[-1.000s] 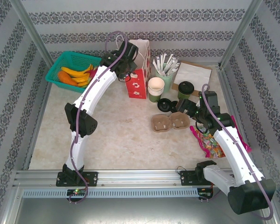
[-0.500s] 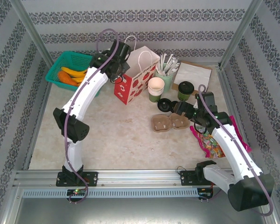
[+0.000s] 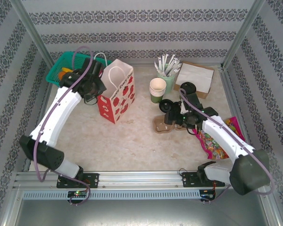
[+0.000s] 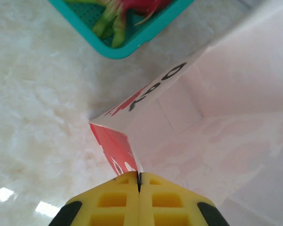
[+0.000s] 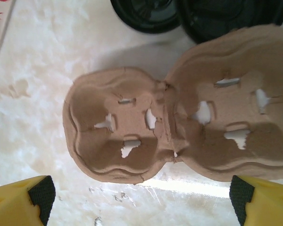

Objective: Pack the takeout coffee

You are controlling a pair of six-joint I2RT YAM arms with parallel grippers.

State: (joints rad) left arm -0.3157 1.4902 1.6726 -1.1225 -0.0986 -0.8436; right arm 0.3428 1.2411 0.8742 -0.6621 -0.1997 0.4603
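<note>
Judging from how things lie, the packing has barely begun. On the worktop (image 3: pixel 122 136), the red-and-white paper bag (image 3: pixel 117 94) stands at about ten o'clock, mouth up and empty as far as the left wrist view shows. The left gripper (image 4: pixel 139 176) is pinched tight on its rim, jaws closed on the paper. The brown pulp cup carrier (image 5: pixel 179 127) lies flat just off centre toward three o'clock, both wells empty. The right gripper (image 5: pixel 140 195) is spread wide above it, holding nothing. The takeout coffee (image 3: pixel 187 88) sits at about two o'clock beside the napkin box (image 3: pixel 198 75), with neither gripper on it. It stands upright, long axis vertical, black lid pointing up. What is left, I judge, is setting the cup into the carrier and then into the bag.
</note>
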